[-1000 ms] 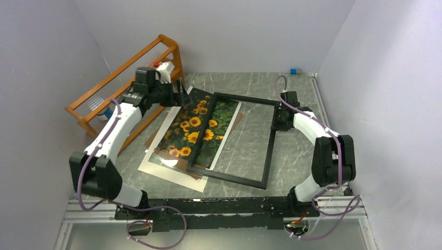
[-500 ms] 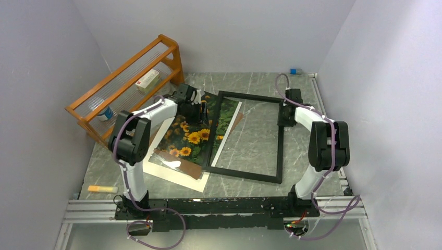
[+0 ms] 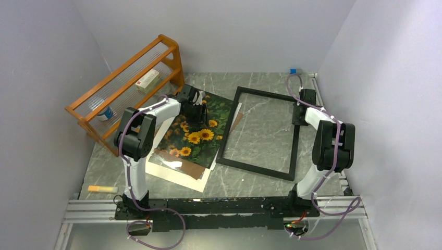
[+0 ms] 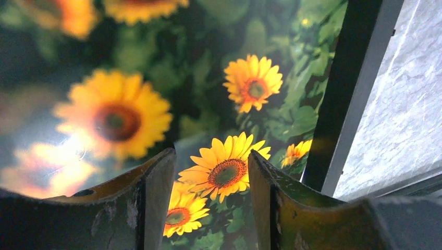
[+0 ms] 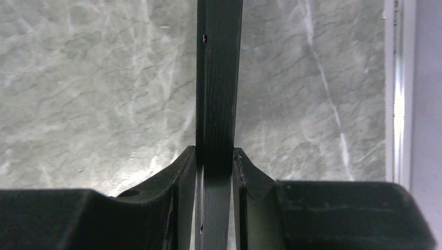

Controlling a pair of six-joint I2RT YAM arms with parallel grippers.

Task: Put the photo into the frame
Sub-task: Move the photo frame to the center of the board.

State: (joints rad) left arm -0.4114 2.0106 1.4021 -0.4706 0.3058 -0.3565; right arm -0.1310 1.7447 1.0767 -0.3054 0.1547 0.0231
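The photo (image 3: 200,133) lies face up on the left of the counter (image 3: 260,83), on top of a brown board (image 3: 180,159) and a white mat (image 3: 167,174). The frame (image 3: 254,170) lies flat just beside it on the right. The left hand (image 4: 211,156) is low over the photo's far end with its fingers apart, and the right hand (image 5: 215,153) is clamped on the frame's right rail near the far corner.

marble table (image 3: 250,83) bears a wooden rack (image 3: 122,70) at 10 o'clock, black frame (image 3: 253,170) at 3. white mat (image 3: 159,171) and orange marker (image 3: 102,188) at 8.
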